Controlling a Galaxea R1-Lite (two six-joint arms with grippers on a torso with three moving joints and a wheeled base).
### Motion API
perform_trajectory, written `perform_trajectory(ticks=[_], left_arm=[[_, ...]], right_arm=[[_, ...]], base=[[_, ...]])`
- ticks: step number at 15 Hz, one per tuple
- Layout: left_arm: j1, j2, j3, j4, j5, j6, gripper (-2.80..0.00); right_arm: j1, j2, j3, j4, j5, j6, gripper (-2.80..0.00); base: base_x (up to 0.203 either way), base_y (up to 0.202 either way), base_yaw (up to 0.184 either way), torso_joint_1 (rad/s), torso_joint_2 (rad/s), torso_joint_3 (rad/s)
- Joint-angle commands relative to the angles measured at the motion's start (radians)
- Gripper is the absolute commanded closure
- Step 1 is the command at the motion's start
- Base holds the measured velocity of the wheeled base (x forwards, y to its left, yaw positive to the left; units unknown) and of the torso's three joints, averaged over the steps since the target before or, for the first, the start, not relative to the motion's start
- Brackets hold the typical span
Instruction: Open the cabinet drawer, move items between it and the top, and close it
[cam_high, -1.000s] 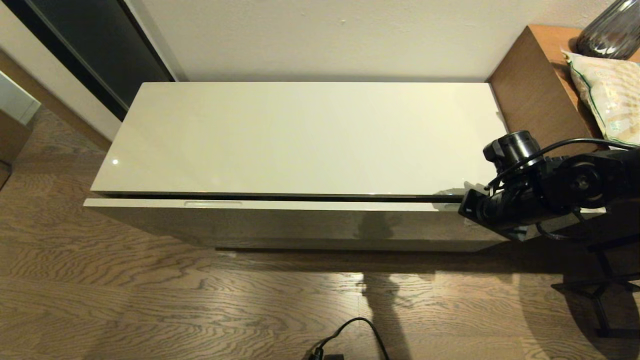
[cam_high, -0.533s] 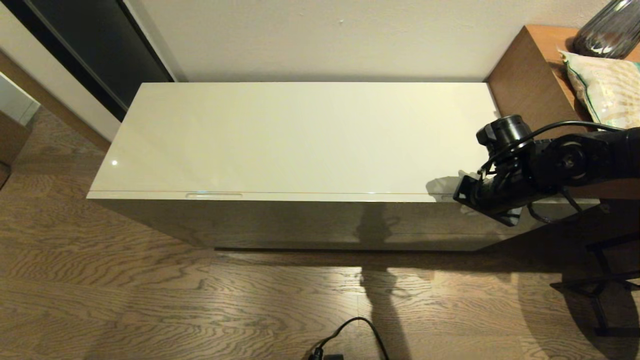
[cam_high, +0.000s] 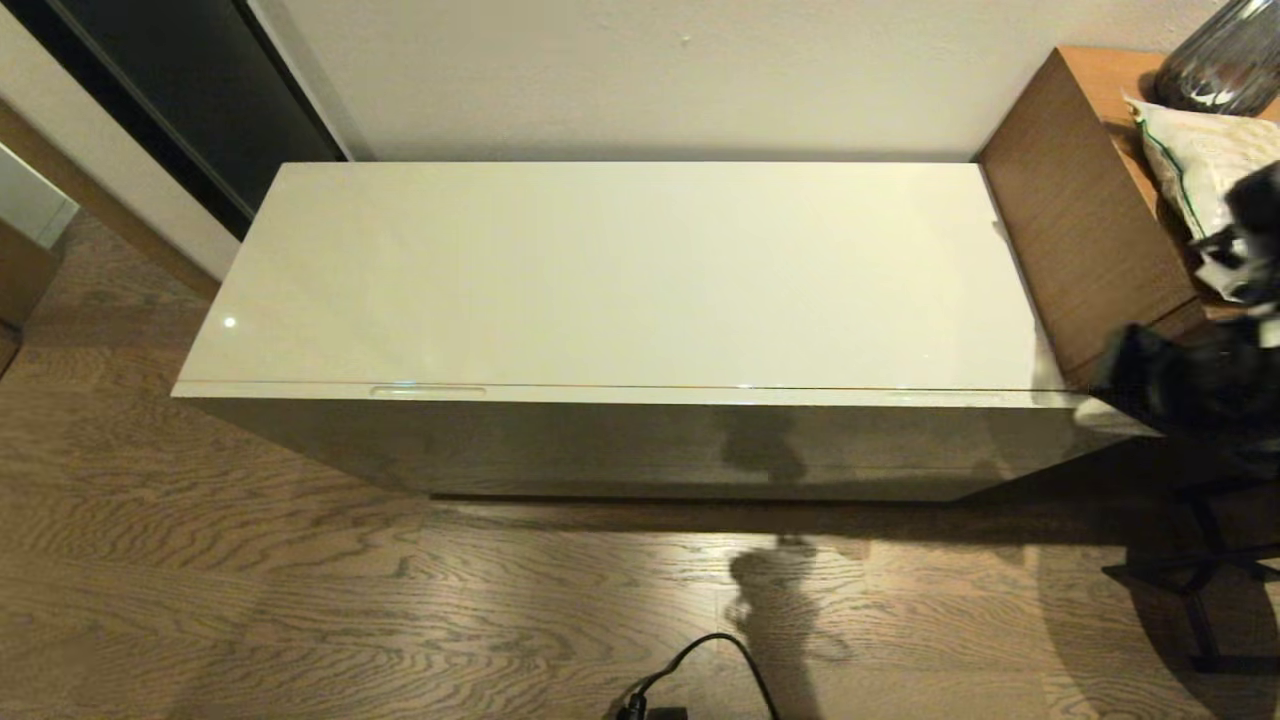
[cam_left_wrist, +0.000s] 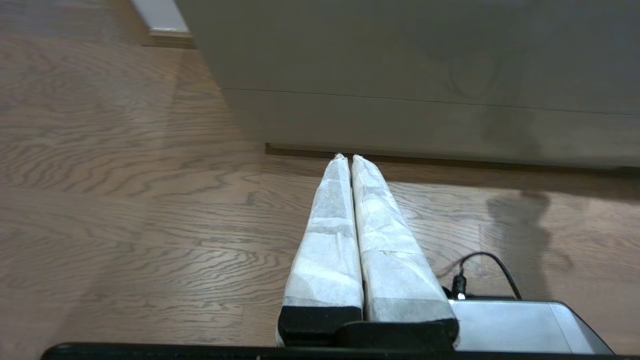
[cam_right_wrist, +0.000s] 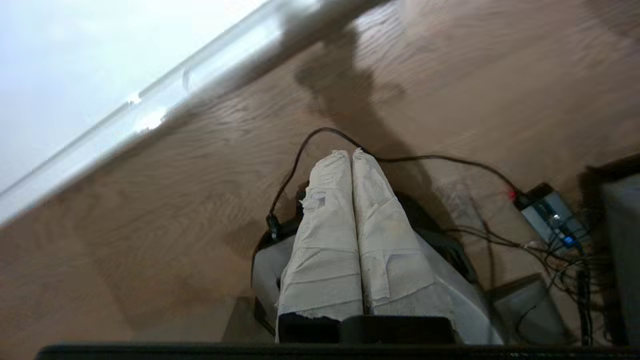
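Observation:
The cabinet drawer (cam_high: 640, 396) sits flush under the top (cam_high: 620, 270), with a recessed slot (cam_high: 428, 391) showing near each end. The glossy top carries nothing, and no slippers are in view. My right arm (cam_high: 1190, 385) is a dark blur off the cabinet's right end, clear of the drawer. The right gripper (cam_right_wrist: 351, 152) is shut with nothing in it and points down at the floor and cables, the drawer's edge (cam_right_wrist: 220, 65) off to one side. Low over the floor, the left gripper (cam_left_wrist: 348, 157) is shut and empty, facing the cabinet front (cam_left_wrist: 425, 50).
A brown wooden side table (cam_high: 1080, 230) stands against the cabinet's right end, holding a packet (cam_high: 1200, 160) and a dark glass vase (cam_high: 1220, 60). A black cable (cam_high: 700, 670) lies on the wood floor in front. Black stand legs (cam_high: 1200, 580) sit at the lower right.
The drawer, slightly out a second ago, is now shut flush. My right arm has left the drawer's right end and swung away to the right.

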Motion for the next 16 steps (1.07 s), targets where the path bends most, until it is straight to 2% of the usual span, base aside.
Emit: perform_trajectory(ticks=[1, 4, 6, 8, 9, 10, 11, 13, 15, 16], left_arm=[[0.000, 0.000, 0.000, -0.001, 0.000, -0.001, 0.00], [0.000, 0.000, 0.000, -0.001, 0.000, -0.001, 0.00], [0.000, 0.000, 0.000, -0.001, 0.000, -0.001, 0.00], [0.000, 0.000, 0.000, -0.001, 0.000, -0.001, 0.00], [0.000, 0.000, 0.000, -0.001, 0.000, -0.001, 0.00], [0.000, 0.000, 0.000, -0.001, 0.000, -0.001, 0.00], [0.000, 0.000, 0.000, -0.001, 0.000, -0.001, 0.00], [0.000, 0.000, 0.000, -0.001, 0.000, -0.001, 0.00], [0.000, 0.000, 0.000, -0.001, 0.000, -0.001, 0.00], [0.000, 0.000, 0.000, -0.001, 0.000, -0.001, 0.00]], right_arm=[[-0.004, -0.380, 0.036, 0.196, -0.039, -0.013, 0.00], [-0.011, -0.705, 0.026, 0.503, -0.134, -0.077, 0.00], [-0.034, -0.879, 0.005, 0.737, -0.164, -0.135, 0.00], [-0.065, -1.025, 0.026, 0.870, -0.167, -0.217, 0.00], [-0.099, -1.094, 0.038, 0.925, -0.162, -0.299, 0.00], [-0.132, -1.143, 0.046, 0.959, -0.153, -0.395, 0.00], [-0.152, -1.183, 0.053, 0.980, -0.141, -0.456, 0.00], [-0.171, -1.225, 0.116, 0.974, -0.094, -0.490, 0.00], [-0.179, -1.290, 0.213, 0.837, -0.081, -0.506, 0.00], [-0.181, -1.354, 0.283, 0.715, -0.080, -0.536, 0.00]], base=[[0.000, 0.000, 0.000, 0.000, 0.00, 0.000], [0.000, 0.000, 0.000, 0.000, 0.00, 0.000], [0.000, 0.000, 0.000, 0.000, 0.00, 0.000], [0.000, 0.000, 0.000, 0.000, 0.00, 0.000], [0.000, 0.000, 0.000, 0.000, 0.00, 0.000], [0.000, 0.000, 0.000, 0.000, 0.00, 0.000], [0.000, 0.000, 0.000, 0.000, 0.00, 0.000], [0.000, 0.000, 0.000, 0.000, 0.00, 0.000], [0.000, 0.000, 0.000, 0.000, 0.00, 0.000], [0.000, 0.000, 0.000, 0.000, 0.00, 0.000]])
